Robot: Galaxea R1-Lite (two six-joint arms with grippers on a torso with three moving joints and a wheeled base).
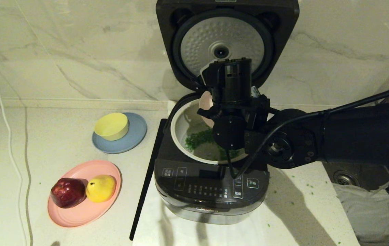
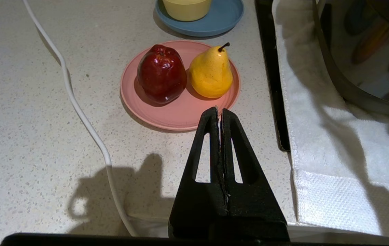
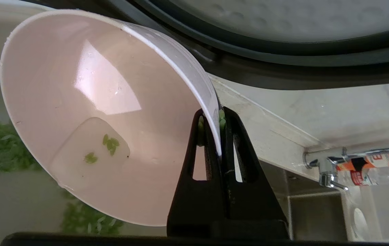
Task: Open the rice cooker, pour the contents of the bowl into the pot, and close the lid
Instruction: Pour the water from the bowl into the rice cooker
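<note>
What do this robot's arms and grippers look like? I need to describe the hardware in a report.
The right arm is matte black, a thick tube with round joint housings and visible screws, and a thin black cable runs along it. The right gripper and left gripper match: each has two black triangular fingers with long cut-out slots, tapering to narrow tips. No markings show.
</note>
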